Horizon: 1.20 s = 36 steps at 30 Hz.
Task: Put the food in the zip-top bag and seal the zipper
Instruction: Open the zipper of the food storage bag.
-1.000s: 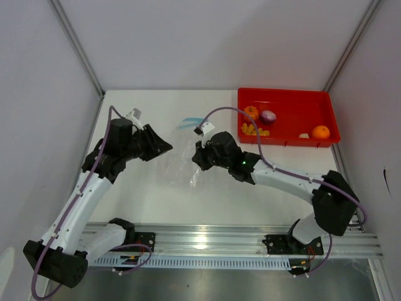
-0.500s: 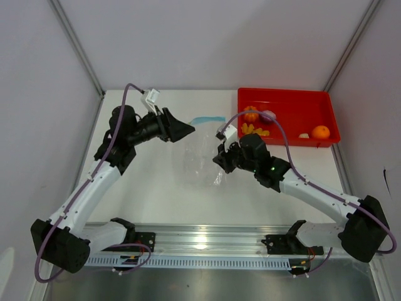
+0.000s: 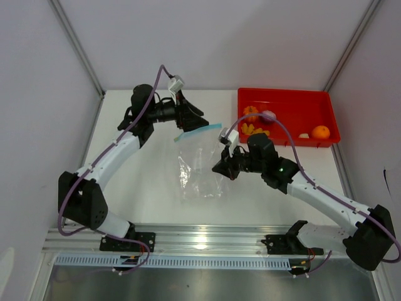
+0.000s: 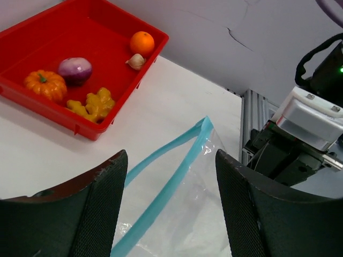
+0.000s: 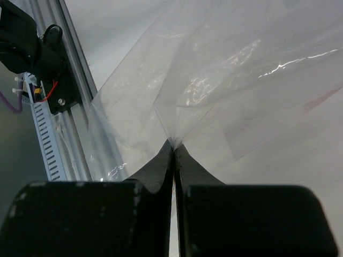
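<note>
- Presently the left tool (image 4: pixel 171 214) stands wide open and holds nothing. Its fingers (image 4: pixel 91 214) sit one to each side of the zipper (image 4: pixel 171 179), and the wrist view shows no contact.
- Right tool (image 5: pixel 173 147): jaws fully together, pinching a fold of clear film on the right side of the zip-top bag (image 3: pixel 199 172).
- Zip-top bag: is held up off the bench (image 3: pixel 144 182) between the two arms. Its mouth is at the far end and its body trails toward the near edge.
- Zipper: the long axis runs roughly left to right, with the right end a little farther back. The two blue lips part slightly in the left wrist view, so the mouth appears unsealed.
- Key relation: the left tool reaches in from the far left and sits directly at the strip, which passes through the gap between its fingers.
- Food (image 3: pixel 254 130): all pieces seen lie in the red tray (image 3: pixel 294 93) at the far right of the bench, just right of the bag's mouth. The pumpkin piece (image 3: pixel 251 113) and orange ball (image 3: pixel 321 132) are among them. No food is visible inside the bag.
- Assessment: the task is at an early stage, with the mouth being readied and nothing loaded.
- Next move, as judged: the left tool must close on one lip only, so that the mouth can be held apart.
- The right arm is nearer the tray, but it is occupied holding the bag.
- Risk: the film is thin and slack, so catching both lips together would shut the mouth.
</note>
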{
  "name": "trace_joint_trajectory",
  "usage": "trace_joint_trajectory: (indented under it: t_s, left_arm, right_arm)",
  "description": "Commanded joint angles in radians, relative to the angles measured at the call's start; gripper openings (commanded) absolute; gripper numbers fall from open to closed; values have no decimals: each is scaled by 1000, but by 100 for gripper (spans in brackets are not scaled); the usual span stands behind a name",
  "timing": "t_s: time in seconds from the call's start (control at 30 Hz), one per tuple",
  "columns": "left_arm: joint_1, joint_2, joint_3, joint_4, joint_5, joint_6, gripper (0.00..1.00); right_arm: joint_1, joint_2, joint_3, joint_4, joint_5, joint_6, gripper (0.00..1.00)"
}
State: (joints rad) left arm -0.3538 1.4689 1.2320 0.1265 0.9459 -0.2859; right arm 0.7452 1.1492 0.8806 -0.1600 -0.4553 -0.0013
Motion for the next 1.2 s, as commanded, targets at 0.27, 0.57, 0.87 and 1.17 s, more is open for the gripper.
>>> trace_joint_trajectory:
  t_s: [0.27,0.57,0.87,1.17]
  left_arm:
    - [-11,31,8,-50,261,114,59]
    - [-43,19,-34,-105,234,137,51]
    - [-40,-77,-54,-47,5,143,60]
    - [-42,-33,53,-195,68,212,57]
  right_arm:
    - [-44,-69,15,-10,-59,-5,0]
    - [-52,-78,17,4,-68,-3,0]
    - [-53,-97,40,-24,-95,-3,0]
    - [-53,-126,58,-69,-111,-3,0]
